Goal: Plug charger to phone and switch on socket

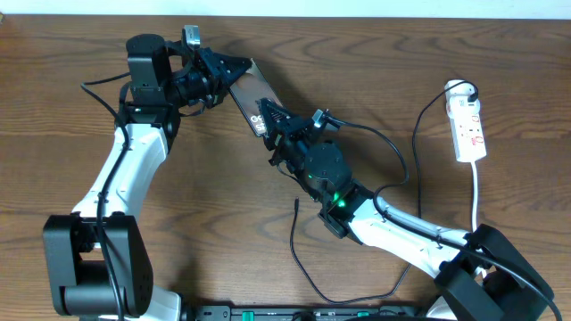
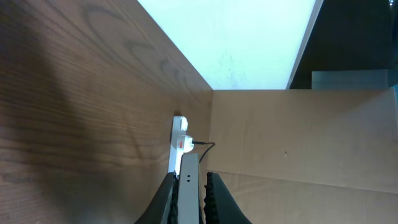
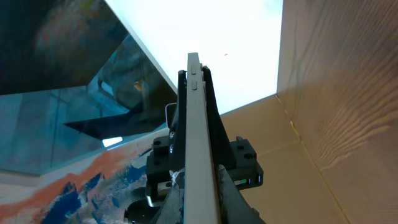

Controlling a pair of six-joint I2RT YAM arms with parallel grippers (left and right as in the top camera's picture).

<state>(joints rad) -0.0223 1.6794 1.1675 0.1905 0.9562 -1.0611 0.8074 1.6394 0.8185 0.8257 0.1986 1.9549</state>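
Both grippers hold the phone (image 1: 254, 94), a dark flat slab with white lettering, tilted between them over the table's middle back. My left gripper (image 1: 235, 75) is shut on its upper end, and the phone's thin edge (image 2: 189, 165) runs up between the fingers of the left gripper (image 2: 189, 175). My right gripper (image 1: 270, 122) is shut on the lower end; the pale edge of the phone (image 3: 195, 112) stands between the fingers of the right gripper (image 3: 198, 169). The charger's black plug tip (image 1: 295, 203) lies loose on the wood, its thin cable (image 1: 308, 272) looping toward the front. The white socket (image 1: 469, 125) lies far right.
The socket's white cord (image 1: 477, 192) trails toward the front right, near the right arm's base. In the left wrist view the socket (image 2: 180, 134) shows beyond the phone's edge. A black cable (image 1: 417, 134) runs from the socket's plug end down toward the right arm.
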